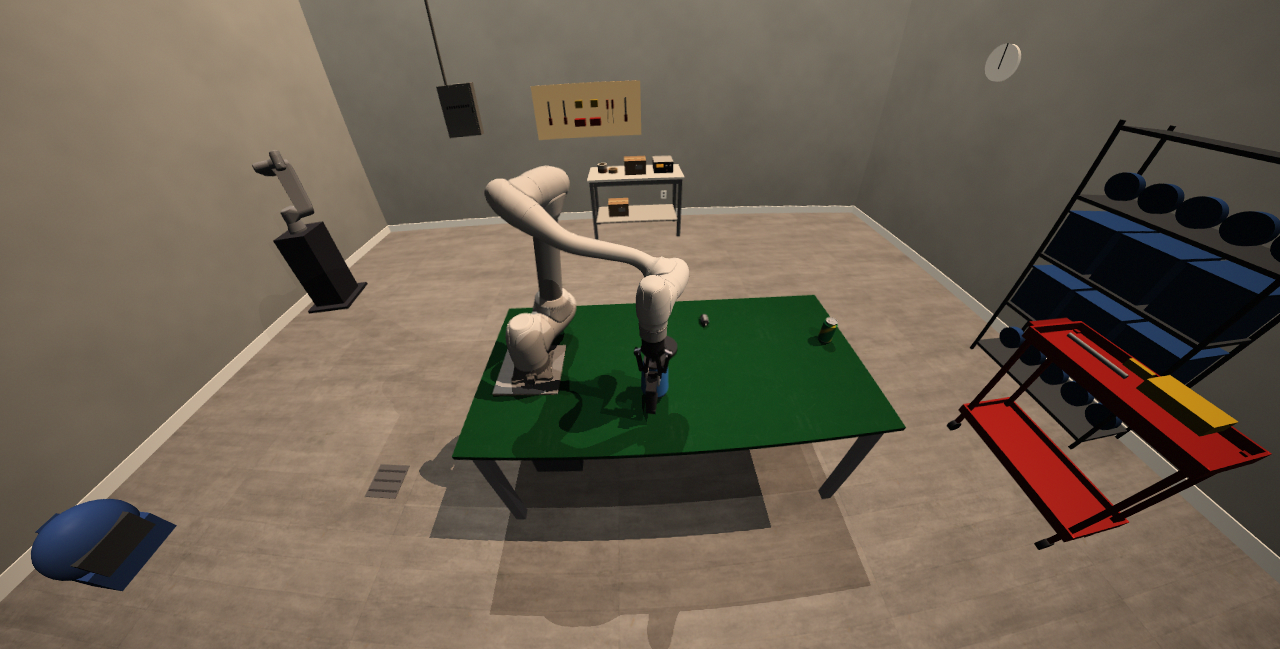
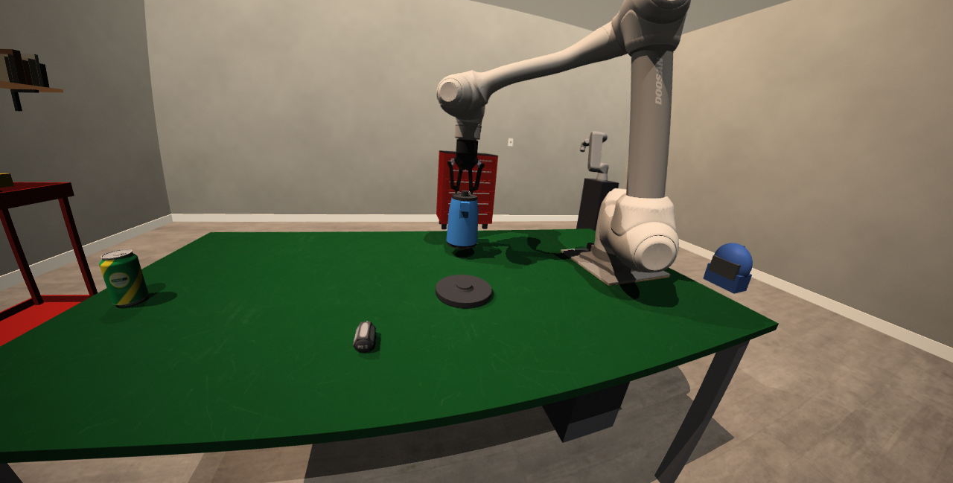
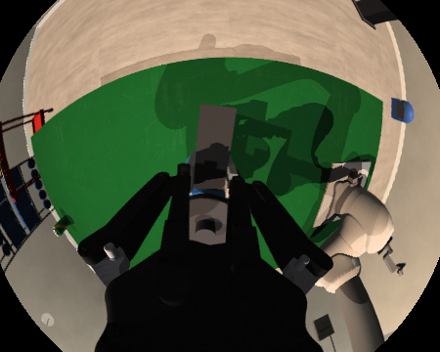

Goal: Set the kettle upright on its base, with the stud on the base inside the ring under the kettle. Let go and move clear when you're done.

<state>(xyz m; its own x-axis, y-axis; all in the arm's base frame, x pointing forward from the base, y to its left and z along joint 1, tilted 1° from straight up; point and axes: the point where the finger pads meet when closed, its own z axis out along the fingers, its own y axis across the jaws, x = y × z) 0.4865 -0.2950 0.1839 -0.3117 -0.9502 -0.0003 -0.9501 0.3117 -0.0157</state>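
Observation:
A blue kettle (image 2: 461, 221) (image 1: 664, 386) with a dark lid hangs upright a little above the green table (image 2: 266, 353) (image 1: 787, 394), with its shadow on the table right under it. My gripper (image 2: 464, 190) (image 1: 654, 371) is shut on the kettle's top from above. In the wrist view the kettle's grey lid (image 3: 207, 225) shows between the dark fingers. The round dark base (image 2: 464, 291) with its centre stud lies flat on the table, nearer the exterior camera than the kettle and apart from it. The ring under the kettle is hidden.
A small grey cylinder (image 2: 364, 336) (image 1: 704, 319) lies on the table beyond the base. A green and yellow can (image 2: 123, 278) (image 1: 827, 330) stands near the table's far end. The arm's pedestal (image 2: 636, 240) (image 1: 533, 345) stands on the table's other end.

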